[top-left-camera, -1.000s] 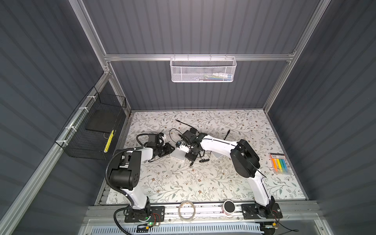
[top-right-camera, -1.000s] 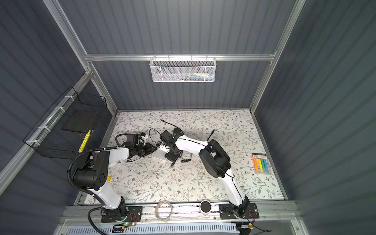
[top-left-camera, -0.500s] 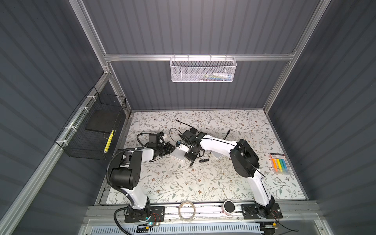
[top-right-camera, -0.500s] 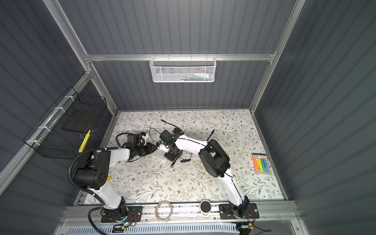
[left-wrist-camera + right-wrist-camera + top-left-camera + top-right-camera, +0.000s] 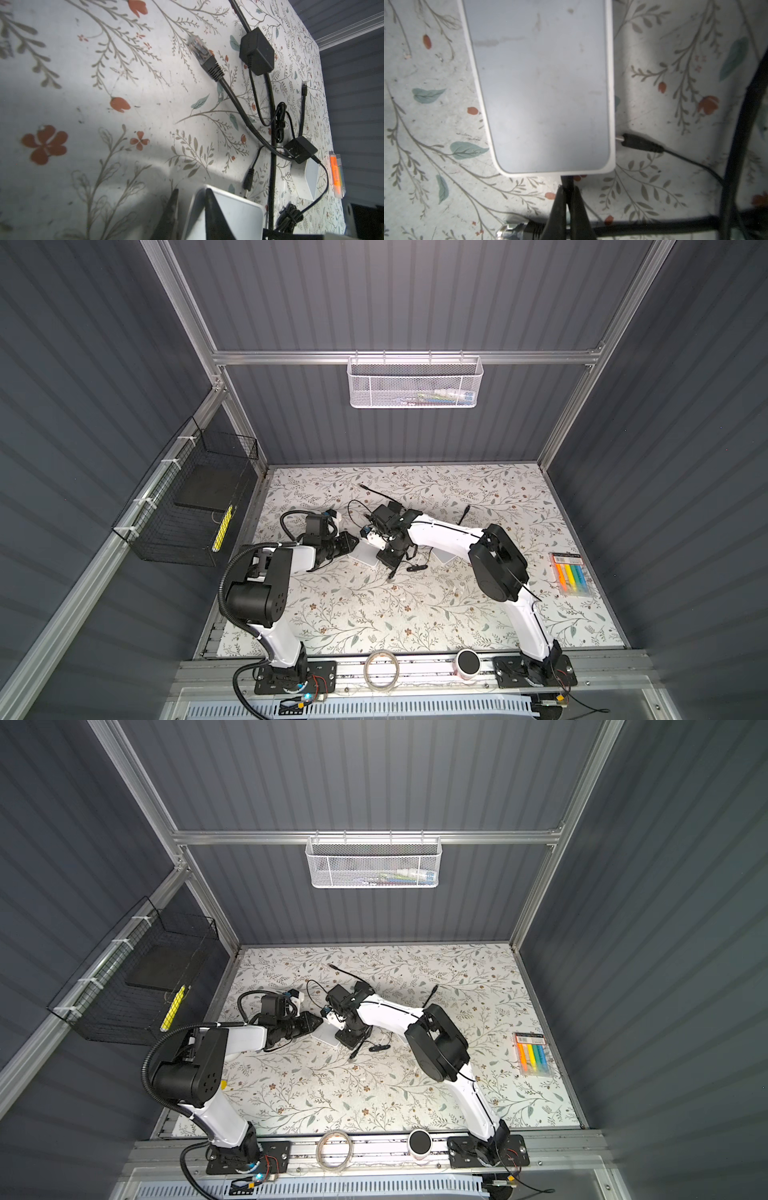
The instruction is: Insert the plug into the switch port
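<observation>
The white switch (image 5: 365,558) (image 5: 328,1039) lies flat on the floral table. My left gripper (image 5: 353,542) (image 5: 192,190) is shut on one of its corners, one finger on top of the switch (image 5: 232,212) and one beside it. My right gripper (image 5: 388,562) (image 5: 568,188) is shut on a thin black plug (image 5: 567,180), whose tip meets the short edge of the switch (image 5: 542,87). The port itself is hidden. A black barrel plug (image 5: 637,143) lies loose against the switch's long side.
A loose network plug (image 5: 202,56), two black adapters (image 5: 256,52) (image 5: 301,149) and tangled cables lie around the switch. A second white box (image 5: 444,558) sits under the right arm. A marker pack (image 5: 571,580) lies far right; a tape roll (image 5: 381,670) and a capped pot (image 5: 468,664) sit on the front rail.
</observation>
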You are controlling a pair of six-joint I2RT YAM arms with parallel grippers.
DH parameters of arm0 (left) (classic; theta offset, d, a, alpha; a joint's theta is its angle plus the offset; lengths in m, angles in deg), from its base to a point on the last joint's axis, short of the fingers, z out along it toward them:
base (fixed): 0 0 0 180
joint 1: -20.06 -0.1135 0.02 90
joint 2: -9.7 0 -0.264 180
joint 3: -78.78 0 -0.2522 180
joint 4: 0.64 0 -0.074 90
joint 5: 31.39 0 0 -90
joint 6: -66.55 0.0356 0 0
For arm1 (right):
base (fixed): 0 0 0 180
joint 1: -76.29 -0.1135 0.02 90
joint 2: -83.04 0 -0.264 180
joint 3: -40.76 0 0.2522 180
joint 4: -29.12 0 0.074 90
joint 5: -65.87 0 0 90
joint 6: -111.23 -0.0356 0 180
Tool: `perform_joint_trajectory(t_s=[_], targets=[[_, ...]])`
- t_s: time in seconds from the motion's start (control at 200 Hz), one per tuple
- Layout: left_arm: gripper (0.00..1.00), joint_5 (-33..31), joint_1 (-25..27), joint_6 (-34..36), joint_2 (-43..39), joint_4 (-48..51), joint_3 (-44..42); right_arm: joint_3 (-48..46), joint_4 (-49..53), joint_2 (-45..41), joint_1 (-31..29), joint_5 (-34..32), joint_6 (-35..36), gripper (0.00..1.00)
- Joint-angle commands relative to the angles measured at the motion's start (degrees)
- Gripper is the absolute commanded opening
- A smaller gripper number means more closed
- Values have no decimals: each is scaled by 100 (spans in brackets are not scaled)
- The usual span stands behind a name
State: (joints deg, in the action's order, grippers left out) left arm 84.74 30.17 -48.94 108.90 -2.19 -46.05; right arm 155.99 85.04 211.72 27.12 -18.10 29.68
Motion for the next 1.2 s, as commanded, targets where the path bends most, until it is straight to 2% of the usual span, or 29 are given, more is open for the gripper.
perform_joint_trajectory(t_s=[0.0,0.45,0.92,1.196], targets=[[22,660,492,-105,381,1189,-426,457,-1392,173,-5,-4,-141,0],[21,789,623,-206,460,1008,-559,801,-1475,278,12,66,-278,0],[21,831,756,-376,541,715,-724,1610,-1272,630,-53,197,-336,0],[21,893,782,-426,571,565,-806,1756,-1507,716,-58,275,-348,0]])
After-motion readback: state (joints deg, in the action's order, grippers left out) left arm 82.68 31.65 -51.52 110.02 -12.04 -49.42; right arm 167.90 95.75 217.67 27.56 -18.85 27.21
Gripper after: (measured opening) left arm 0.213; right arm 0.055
